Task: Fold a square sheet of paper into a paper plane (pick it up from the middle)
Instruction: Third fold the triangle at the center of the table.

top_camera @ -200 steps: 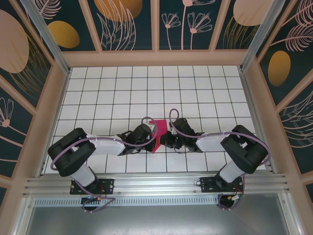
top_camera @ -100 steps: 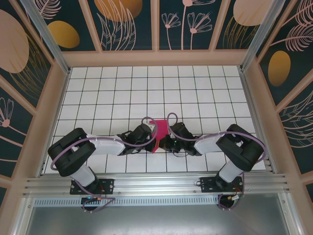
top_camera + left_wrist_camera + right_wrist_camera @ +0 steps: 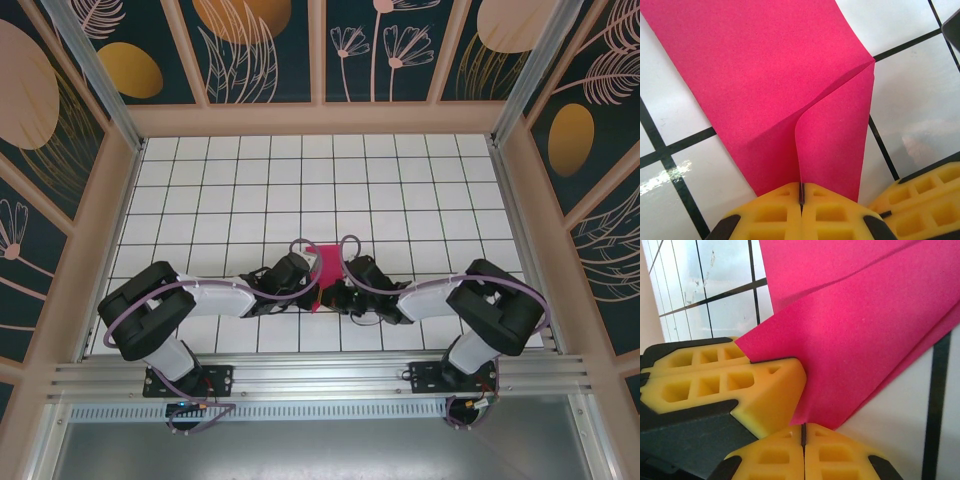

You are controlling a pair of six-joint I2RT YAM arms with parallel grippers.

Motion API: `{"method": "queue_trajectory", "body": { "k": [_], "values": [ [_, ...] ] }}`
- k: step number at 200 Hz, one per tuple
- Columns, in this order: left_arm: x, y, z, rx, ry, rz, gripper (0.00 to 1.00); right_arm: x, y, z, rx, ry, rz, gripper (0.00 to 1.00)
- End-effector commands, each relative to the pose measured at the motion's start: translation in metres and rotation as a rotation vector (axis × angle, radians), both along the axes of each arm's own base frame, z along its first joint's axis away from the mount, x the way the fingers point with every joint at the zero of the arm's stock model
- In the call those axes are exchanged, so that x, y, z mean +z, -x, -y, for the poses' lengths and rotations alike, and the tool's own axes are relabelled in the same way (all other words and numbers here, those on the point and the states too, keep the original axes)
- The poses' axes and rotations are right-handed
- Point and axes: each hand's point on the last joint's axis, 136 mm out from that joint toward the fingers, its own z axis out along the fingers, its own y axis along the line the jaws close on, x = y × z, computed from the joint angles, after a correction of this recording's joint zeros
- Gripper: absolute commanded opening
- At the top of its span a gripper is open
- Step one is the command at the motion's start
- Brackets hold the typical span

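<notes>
Grips the square sheet of paper from one side. Clamps it on its left with the left pincer, yellow pads pressed flat together over a doubled bottom edge, with one flap curling up out of the seam to a sharp corner at the sheet's right edge. Slides along the fold on its right with the right pincer, pads likewise shut tight but empty, tips at the sheet's lower right edge. Crowds the sheet closely there: in the right wrist view, left pincer's pads just beside the right one's and up against the paper's lower left edge. Shows a long diagonal crease across the sheet's upper part. Leaves wide bare room on the bench beyond the sheet and out to either side of it. Leaves only a narrower strip on the near side of the sheet, partly taken up by the two forearms. Cannot tell whether any edge of the sheet rests on the tiles.
</notes>
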Motion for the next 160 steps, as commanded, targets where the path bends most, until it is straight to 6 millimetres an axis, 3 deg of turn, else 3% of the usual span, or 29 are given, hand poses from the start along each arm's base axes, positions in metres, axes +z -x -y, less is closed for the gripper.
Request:
{"method": "queue_trajectory", "body": {
  "k": [1, 40, 87, 160],
  "values": [
    [-0.020, 0.011, -0.013, -0.019, -0.077, -0.053, 0.00, -0.007, 0.000, -0.003, -0.010, -0.001, 0.000, 0.08],
    [-0.021, 0.011, -0.014, -0.017, -0.079, -0.051, 0.00, -0.015, 0.001, 0.003, -0.020, 0.056, -0.006, 0.08],
    [-0.020, 0.010, -0.014, -0.015, -0.078, -0.049, 0.00, 0.013, 0.004, -0.005, -0.002, -0.014, 0.054, 0.09],
    [-0.020, 0.011, -0.013, -0.021, -0.078, -0.046, 0.00, 0.013, 0.012, -0.017, 0.013, -0.071, 0.045, 0.09]
  ]
}}
